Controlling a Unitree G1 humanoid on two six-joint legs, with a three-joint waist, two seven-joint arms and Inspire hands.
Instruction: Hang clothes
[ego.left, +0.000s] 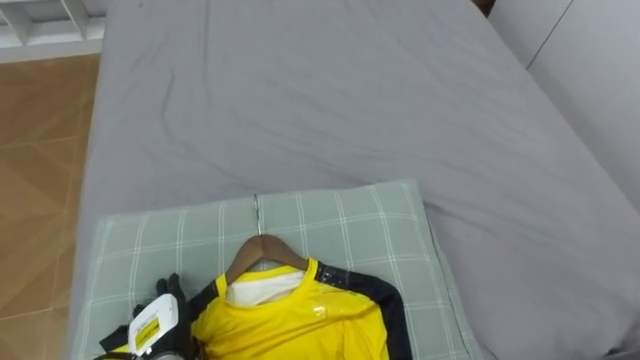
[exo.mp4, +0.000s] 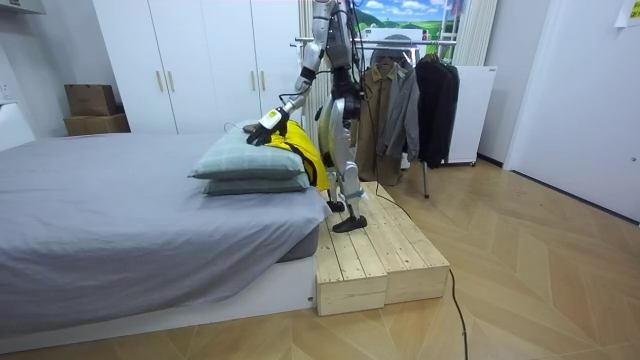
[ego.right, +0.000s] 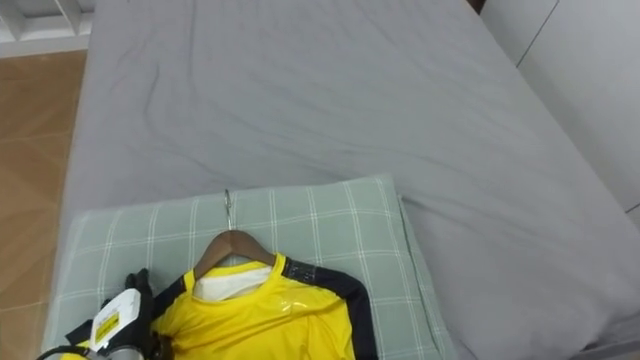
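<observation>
A yellow jersey (ego.left: 290, 320) with black sleeves is on a wooden hanger (ego.left: 262, 250), whose metal hook (ego.left: 257, 210) points up the bed. It lies on a green checked pillow (ego.left: 380, 225). My left hand (ego.left: 160, 315) sits at the jersey's left shoulder, fingers stretched out over the pillow beside the sleeve. In the room view I stand on a wooden platform (exo.mp4: 380, 255) at the bed's head, bent forward, with that hand (exo.mp4: 268, 122) out over the stacked pillows (exo.mp4: 240, 160) and the jersey (exo.mp4: 305, 155) draping off their edge.
The grey bed (ego.left: 330, 90) stretches away beyond the pillow. Behind me stands a clothes rack (exo.mp4: 400, 90) with dark coats hanging on it. White wardrobes (exo.mp4: 200, 60) line the far wall, and cardboard boxes (exo.mp4: 92, 105) sit beside them.
</observation>
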